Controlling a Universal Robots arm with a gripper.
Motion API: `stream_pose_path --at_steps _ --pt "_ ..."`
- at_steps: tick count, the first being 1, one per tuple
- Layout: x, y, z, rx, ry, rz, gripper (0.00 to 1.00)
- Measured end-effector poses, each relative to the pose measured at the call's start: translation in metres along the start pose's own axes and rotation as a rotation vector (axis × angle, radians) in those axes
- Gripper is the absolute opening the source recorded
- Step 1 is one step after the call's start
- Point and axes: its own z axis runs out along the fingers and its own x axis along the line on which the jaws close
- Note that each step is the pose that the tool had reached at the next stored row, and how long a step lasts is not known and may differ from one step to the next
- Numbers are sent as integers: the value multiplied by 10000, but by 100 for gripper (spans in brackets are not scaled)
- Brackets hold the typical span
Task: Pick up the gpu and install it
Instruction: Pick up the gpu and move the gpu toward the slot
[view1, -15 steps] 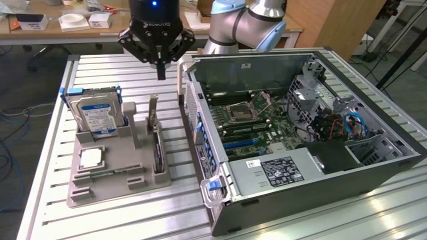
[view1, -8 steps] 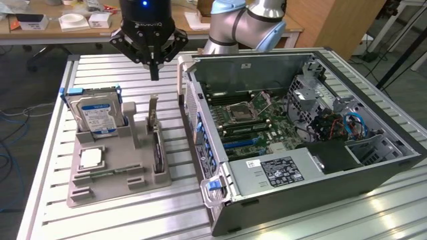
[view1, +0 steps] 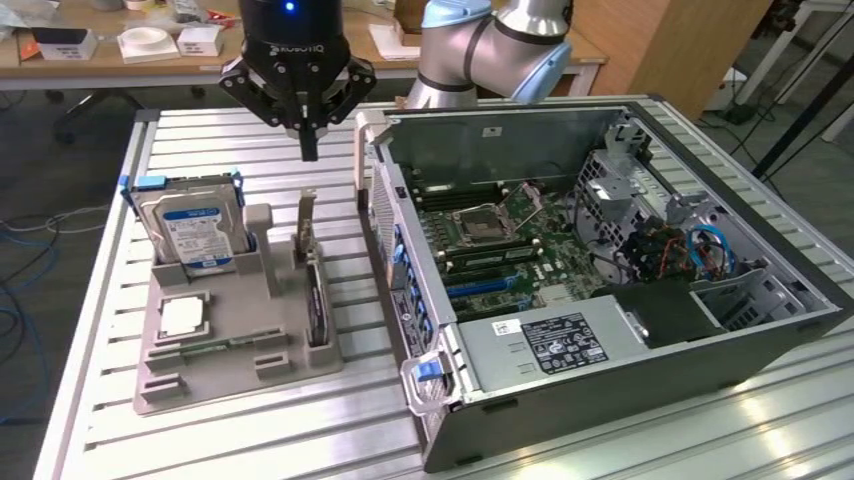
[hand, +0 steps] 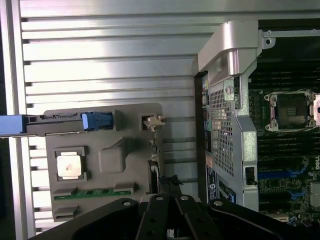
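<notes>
Starting at the exterior view's left, we have the hard drive (view1: 196, 232) standing upright in the grey tray (view1: 287, 365), with the CPU (view1: 182, 316) lying flat in front of it and the memory stick (view1: 220, 347) beside that. Moving right, there's our target: the gpu (view1: 316, 300) stands on edge in the slot along the tray's right side, untouched, its metal bracket at the far end.

Directly above it hangs the gripper (view1: 310, 150), fingers pressed together and holding nothing, well clear of the card. We judge this to be the reach for the pick. To do it well, we'd want the fingers to part enough to straddle the thin card across its flat faces. We'd also want them centred along its top edge and lowered straight, so the card isn't knocked sideways in its slot.

The arm (view1: 494, 50) bends in from behind and the tool points straight down. Furthest right, the open computer case (view1: 747, 340) lies on its side beside the tray, motherboard (view1: 514, 250) exposed.
</notes>
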Motion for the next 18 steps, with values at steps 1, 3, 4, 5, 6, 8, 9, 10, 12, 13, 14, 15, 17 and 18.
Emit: stream_pose_path --at_steps 1,3,4,5,6,8,9,10,12,13,14,15,17,18 --pt "0 0 0 0 0 0 11" --pt "0 0 0 0 1 0 11" --pt "0 0 0 0 0 0 11" --pt "0 0 0 0 1 0 11" --pt "0 0 0 0 0 0 17" --pt "0 0 0 0 1 0 23" --pt "0 0 0 0 0 0 29" --pt "0 0 0 0 0 0 35" --pt "0 0 0 0 0 0 35" --pt "0 0 0 0 1 0 42" --pt "0 0 0 0 0 0 42" --pt "0 0 0 0 0 0 42" --pt "0 0 0 0 0 0 42" --pt "0 0 0 0 0 0 42"
